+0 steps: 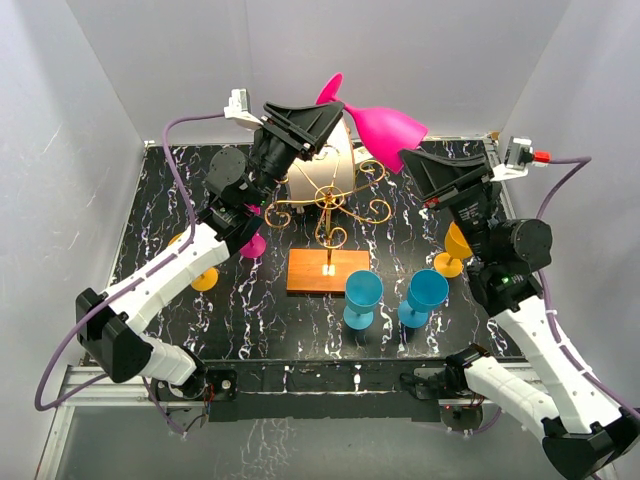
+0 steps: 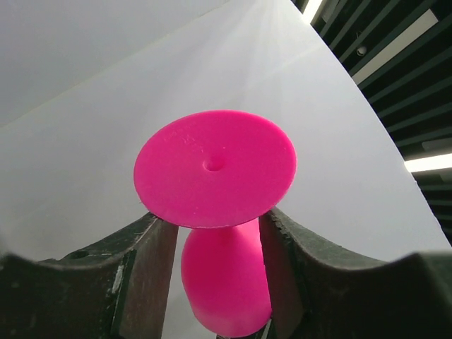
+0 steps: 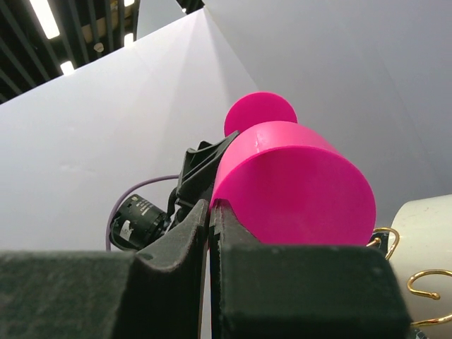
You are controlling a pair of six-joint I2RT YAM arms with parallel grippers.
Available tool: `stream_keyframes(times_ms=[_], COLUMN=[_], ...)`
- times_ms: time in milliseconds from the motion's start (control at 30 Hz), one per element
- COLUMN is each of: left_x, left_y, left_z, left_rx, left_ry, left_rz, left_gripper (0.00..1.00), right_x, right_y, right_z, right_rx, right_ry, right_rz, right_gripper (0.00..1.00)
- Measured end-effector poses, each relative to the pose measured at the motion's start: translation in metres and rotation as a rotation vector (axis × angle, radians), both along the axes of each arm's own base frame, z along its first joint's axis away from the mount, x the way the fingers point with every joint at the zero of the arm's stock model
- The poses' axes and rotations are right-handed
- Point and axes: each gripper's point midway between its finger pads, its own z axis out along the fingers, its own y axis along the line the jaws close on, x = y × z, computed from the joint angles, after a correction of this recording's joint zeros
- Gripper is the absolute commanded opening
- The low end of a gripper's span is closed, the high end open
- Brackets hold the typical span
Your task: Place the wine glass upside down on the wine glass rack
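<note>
Top view: the left arm is reaching up from the lower left of the frame and the right arm from the lower right, both wrists meeting high at the upper centre. Between them the pink plastic wine glass [image 1: 388,125] is hanging in the air, lying roughly sideways, its round foot pointing to the upper left and its bowl to the right.

The right gripper [image 1: 408,160] is pinching the rim of the bowl. In the right wrist view its fingers [image 3: 185,244] are pressing almost together on the bowl wall [image 3: 296,176].

The left gripper [image 1: 338,118] is straddling the stem just under the foot. In the left wrist view its jaws are standing partway apart on either side of the stem, with a sliver of white showing between one finger [image 2: 145,268] and the glass [image 2: 215,168].

The gold wire wine glass rack [image 1: 327,262], with scroll arms and an orange-brown wooden base, is standing at the centre of the black marbled table [image 1: 260,320], below the glass and apart from it. A white cylindrical box [image 1: 320,175] is sitting just behind the rack, and two blue goblets [image 1: 363,298] are standing to the lower right of the base.
</note>
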Motion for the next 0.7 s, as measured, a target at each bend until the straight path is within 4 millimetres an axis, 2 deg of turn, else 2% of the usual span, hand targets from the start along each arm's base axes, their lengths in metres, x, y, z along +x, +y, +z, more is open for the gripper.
stream_keyframes(times_ms=[67,333,500,667,700], left_x=[0.002,0.010,0.009,0.007,0.006], left_y=[0.000,-0.006,-0.005,-0.003,-0.003], left_z=[-0.001,-0.005,0.000,0.007,0.008], left_rx=[-0.007,-0.013,-0.027,-0.031,-0.030], left_ry=[0.006,0.020,0.006,-0.028,-0.032], left_rz=[0.005,0.003,0.005,0.011,0.011], left_gripper=[0.39,0.32,0.00,0.00,0.00], right_x=[0.000,0.001,0.002,-0.002,-0.002], right_y=[0.003,0.016,0.026,0.028,0.028], right_z=[-0.001,-0.014,-0.019,-0.020,-0.019], right_rx=[0.001,-0.017,-0.036,-0.044,-0.044], right_ry=[0.001,0.018,0.024,0.019,0.018], right_rz=[0.018,0.094,0.146,0.163,0.163], right_gripper=[0.00,0.00,0.00,0.00,0.04])
